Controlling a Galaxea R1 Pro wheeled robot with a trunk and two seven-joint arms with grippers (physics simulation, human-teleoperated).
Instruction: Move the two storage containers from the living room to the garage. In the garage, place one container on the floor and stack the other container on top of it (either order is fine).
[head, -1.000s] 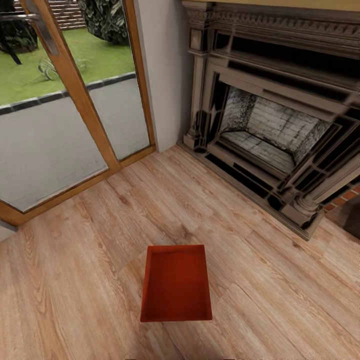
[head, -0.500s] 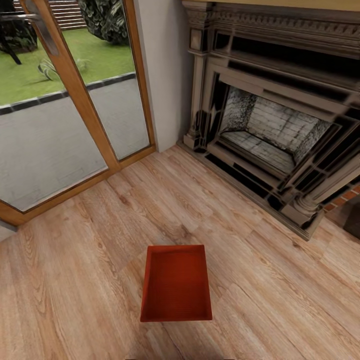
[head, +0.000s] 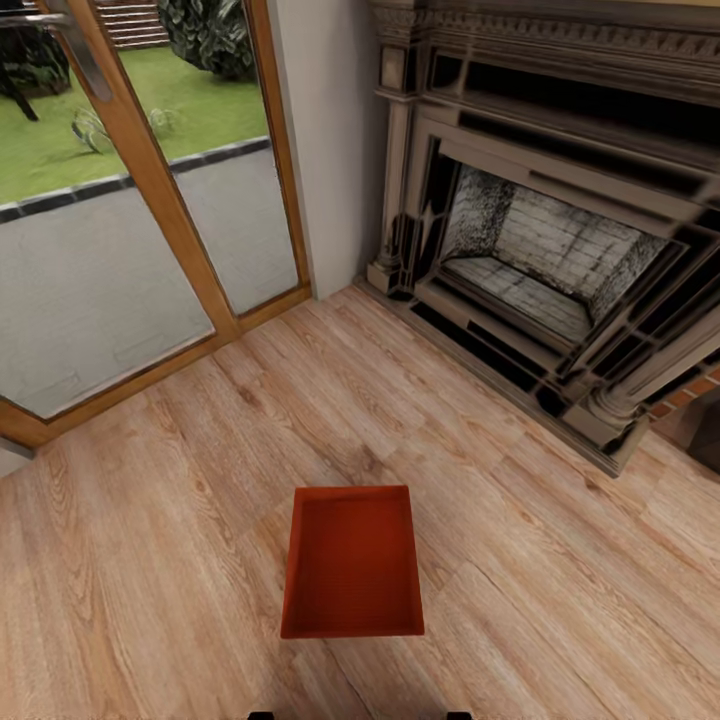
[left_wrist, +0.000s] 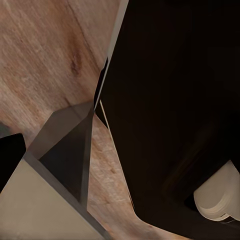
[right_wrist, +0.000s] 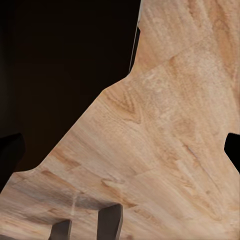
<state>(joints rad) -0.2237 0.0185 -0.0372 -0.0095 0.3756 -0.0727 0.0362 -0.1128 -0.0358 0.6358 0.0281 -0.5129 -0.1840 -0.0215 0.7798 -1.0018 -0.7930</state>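
Head camera tilted down slightly; dark carved fireplace surround (head: 560, 250) and wood-framed glass door (head: 150, 200) shifted up-frame.

A light wood plank floor (head: 180, 560) is seen across the lower part of the head view, its boards laid on a slant toward the far corner. On the left, glass doors (head: 100, 250) are set in a warm wooden frame (head: 165, 190), and a metal handle (head: 75, 50) is seen near the upper left edge. Through the glass, grey paving (head: 90, 290), a dark stone edging (head: 110, 185), a green lawn (head: 60, 140) and shrubs (head: 210, 35) are shown in daylight. A narrow strip of plain pale wall (head: 335, 140) is placed between the doors and a dark carved fireplace (head: 560, 230), whose pale brick firebox (head: 540, 250) is open. Red brick (head: 690, 390) is glimpsed at the right edge.
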